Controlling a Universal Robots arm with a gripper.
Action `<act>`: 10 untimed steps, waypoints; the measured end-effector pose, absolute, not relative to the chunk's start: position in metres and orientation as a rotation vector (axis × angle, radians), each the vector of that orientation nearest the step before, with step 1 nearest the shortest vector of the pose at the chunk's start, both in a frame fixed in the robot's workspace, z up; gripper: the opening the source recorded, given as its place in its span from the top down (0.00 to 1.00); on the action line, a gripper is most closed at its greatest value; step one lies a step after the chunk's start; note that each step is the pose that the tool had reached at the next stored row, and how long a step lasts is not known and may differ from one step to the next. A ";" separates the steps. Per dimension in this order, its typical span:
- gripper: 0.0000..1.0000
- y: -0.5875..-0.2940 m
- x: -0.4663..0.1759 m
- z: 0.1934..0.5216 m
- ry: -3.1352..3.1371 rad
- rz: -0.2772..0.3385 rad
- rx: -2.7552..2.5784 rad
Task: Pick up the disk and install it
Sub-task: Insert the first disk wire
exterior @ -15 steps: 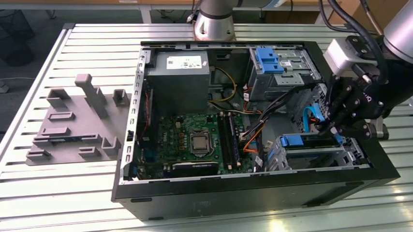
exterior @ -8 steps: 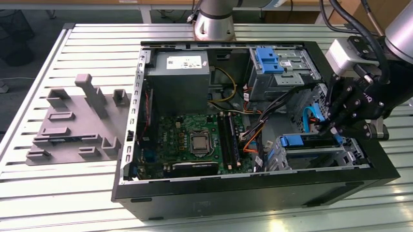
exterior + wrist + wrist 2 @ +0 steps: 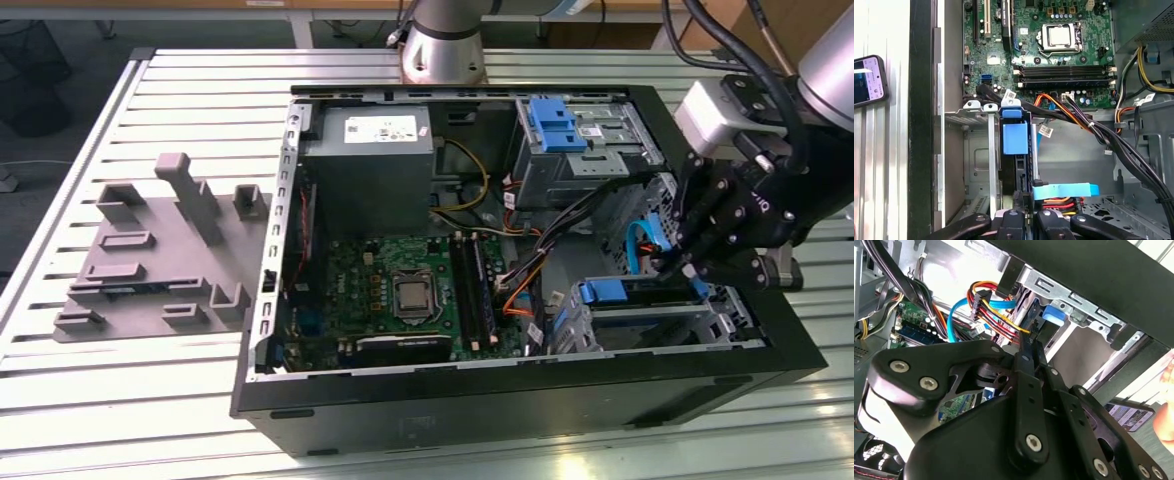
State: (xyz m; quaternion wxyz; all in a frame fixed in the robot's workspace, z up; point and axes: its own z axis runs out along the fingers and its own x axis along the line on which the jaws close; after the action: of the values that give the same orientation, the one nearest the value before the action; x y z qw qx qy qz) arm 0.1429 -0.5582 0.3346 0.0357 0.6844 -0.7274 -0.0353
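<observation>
So your gripper point(image 3: 687, 262) is down inside the open PC case point(image 3: 534, 400), at the drive cage point(image 3: 654, 320) on the exterior view's right. In the first wrist view the two black fingers point(image 3: 1024, 217) sit close together, pinched on the edge of the disk point(image 3: 1015, 160), which stands on its edge in the cage slot with its blue rail frame and blue tab facing the camera. The second wrist view shows the same thing from the other side: the fingertips point(image 3: 1026, 347) closed on the thin edge of the drive, right by the blue tab point(image 3: 1054, 316) and the cage's metal wall.

The disk looks mostly in the slot. How deep it's seated, you can't really tell from here.

Right beside your fingers there's a flat blue SATA cable point(image 3: 1064, 190) and a bundle of red, yellow and orange wires point(image 3: 996, 310). The motherboard point(image 3: 400, 290) and the grey power supply point(image 3: 367, 160) sit further off, and a grey fixture plate point(image 3: 154, 250) is on the table outside the case. A phone point(image 3: 869, 80) lies on the table next to the case wall.
</observation>
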 end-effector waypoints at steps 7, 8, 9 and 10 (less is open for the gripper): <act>0.84 -0.559 0.144 0.334 -2.233 -0.110 2.103; 0.84 -0.559 0.144 0.334 -2.232 -0.110 2.104; 0.84 -0.559 0.144 0.335 -2.232 -0.110 2.105; 0.84 -0.559 0.144 0.335 -2.232 -0.110 2.105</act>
State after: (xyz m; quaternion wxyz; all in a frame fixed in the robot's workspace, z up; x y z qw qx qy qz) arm 0.1437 -0.5592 0.3345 0.0360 0.6853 -0.7265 -0.0357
